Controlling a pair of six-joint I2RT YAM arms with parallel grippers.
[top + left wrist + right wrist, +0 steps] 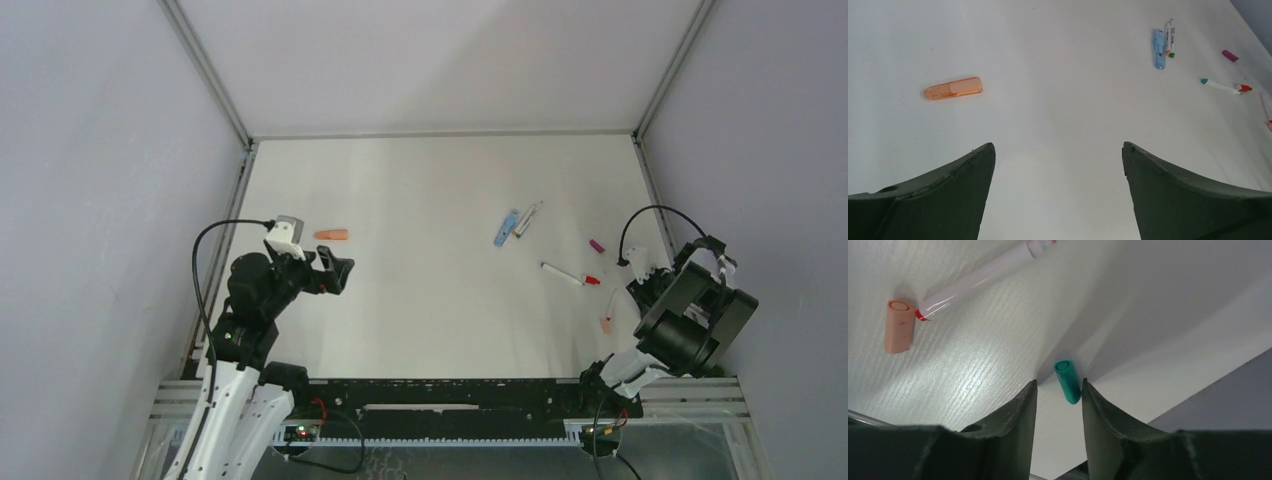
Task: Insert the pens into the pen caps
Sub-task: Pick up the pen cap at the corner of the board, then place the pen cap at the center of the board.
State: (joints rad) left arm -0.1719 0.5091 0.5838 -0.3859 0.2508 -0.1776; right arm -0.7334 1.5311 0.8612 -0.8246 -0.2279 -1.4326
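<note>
A teal pen cap (1068, 381) lies on the white table right at the tips of my right gripper (1059, 381). Its lower end sits between the jaws, against the right finger, with a gap to the left finger; the jaws stand narrowly open. Up and left of it lie a salmon cap (899, 326) and a white pen (973, 282) with a red ring. My left gripper (1058, 145) hovers wide open with nothing in it, an orange highlighter (954, 88) ahead on its left. A white pen (568, 274) with a red tip lies mid-right.
A light blue highlighter (505, 228) and two slim pens (527, 219) lie side by side at centre right, with a small magenta cap (597, 245) beyond them. The right arm (690, 310) is folded close to the right wall. Enclosure walls (120, 200) bound the table.
</note>
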